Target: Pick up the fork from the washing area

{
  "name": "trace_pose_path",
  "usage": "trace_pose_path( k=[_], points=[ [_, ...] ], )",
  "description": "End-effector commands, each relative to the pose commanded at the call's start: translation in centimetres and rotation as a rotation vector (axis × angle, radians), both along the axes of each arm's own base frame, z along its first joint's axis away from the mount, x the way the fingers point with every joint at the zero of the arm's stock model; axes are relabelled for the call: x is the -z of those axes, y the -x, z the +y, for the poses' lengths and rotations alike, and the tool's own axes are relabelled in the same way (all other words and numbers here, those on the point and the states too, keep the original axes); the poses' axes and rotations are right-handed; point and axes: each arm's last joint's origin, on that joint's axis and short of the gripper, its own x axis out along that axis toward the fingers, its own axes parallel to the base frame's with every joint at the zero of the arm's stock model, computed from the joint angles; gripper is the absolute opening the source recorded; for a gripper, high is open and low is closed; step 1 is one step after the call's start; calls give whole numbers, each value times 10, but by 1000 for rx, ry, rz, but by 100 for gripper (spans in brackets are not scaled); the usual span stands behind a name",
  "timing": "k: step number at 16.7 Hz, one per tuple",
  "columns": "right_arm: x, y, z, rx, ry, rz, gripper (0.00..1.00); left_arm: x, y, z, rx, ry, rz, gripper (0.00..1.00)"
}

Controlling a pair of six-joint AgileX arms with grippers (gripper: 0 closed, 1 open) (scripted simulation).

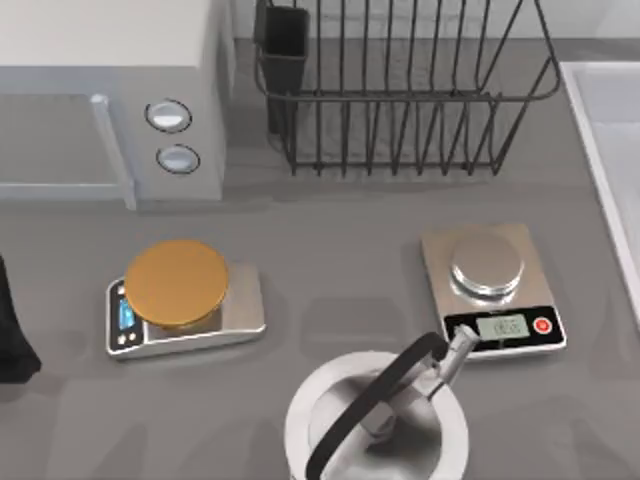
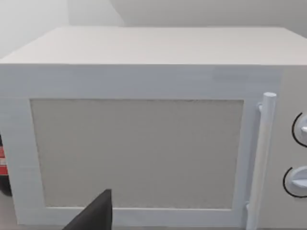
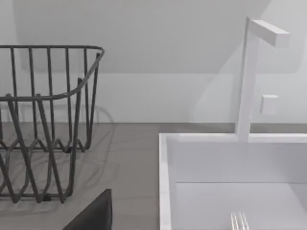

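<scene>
The sink (image 3: 230,163), a pale basin with a raised whitish rim, sits at the right edge of the grey surface (image 1: 340,290). In the right wrist view the fork (image 3: 239,221) lies inside the sink on its floor, only its silver tines visible. A white tap (image 3: 249,76) rises from the sink's far rim. Just beside the sink stands the black wire rack (image 1: 400,90), apart from the rim.

A dark part of the right claw (image 3: 93,213) shows in its wrist view, outside the sink on the rack's side; whether it is open or closed I cannot tell. A dark part of the left claw (image 2: 93,213) faces the microwave (image 2: 144,129) door, well away from the sink; its state I cannot tell either.

Between microwave and sink lie two scales (image 1: 185,300) (image 1: 492,288) and a pot (image 1: 375,420).
</scene>
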Motion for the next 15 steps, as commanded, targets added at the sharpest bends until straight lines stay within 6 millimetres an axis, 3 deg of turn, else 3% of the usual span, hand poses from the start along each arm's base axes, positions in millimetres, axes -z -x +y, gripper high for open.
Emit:
trace_pose_path(
  k=[12,15],
  points=[
    [0,0,0,0,0,0,100,0,0,0,0,0,0,100],
    [-11,-1,-1,6,8,34,100,0,0,0,0,0,0,100]
  ],
)
